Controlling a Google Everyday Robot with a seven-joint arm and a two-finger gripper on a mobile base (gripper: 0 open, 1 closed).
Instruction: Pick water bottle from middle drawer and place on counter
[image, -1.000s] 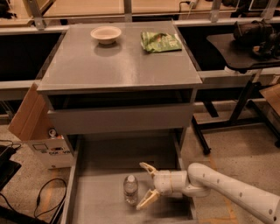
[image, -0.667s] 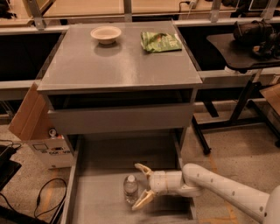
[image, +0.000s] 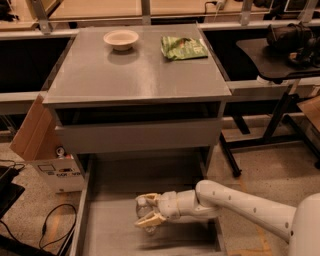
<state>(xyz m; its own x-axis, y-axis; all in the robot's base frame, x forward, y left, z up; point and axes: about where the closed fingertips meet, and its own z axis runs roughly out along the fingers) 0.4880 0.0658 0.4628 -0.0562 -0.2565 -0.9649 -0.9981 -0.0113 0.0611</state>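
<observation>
The water bottle (image: 144, 206), small and clear, stands on the floor of the open middle drawer (image: 112, 225) at the bottom of the camera view. My gripper (image: 142, 210) reaches in from the right on a white arm. Its pale fingers (image: 148, 219) are closing on the bottle's two sides, one above and one below it in the picture. The bottle still rests on the drawer floor. The grey counter (image: 140, 75) lies above, at the middle of the view.
A cream bowl (image: 121, 39) and a green snack bag (image: 183, 47) sit at the counter's back. A drawer with a tall grey front (image: 135, 136) sticks out above the middle drawer. A cardboard box (image: 35, 137) and cables (image: 50, 225) are on the left, and a black side table (image: 280, 55) is on the right.
My gripper has moved left across the drawer to the bottle. Its fingers, spread wide before, have narrowed around the bottle. The bottle's top has tipped to the left.
</observation>
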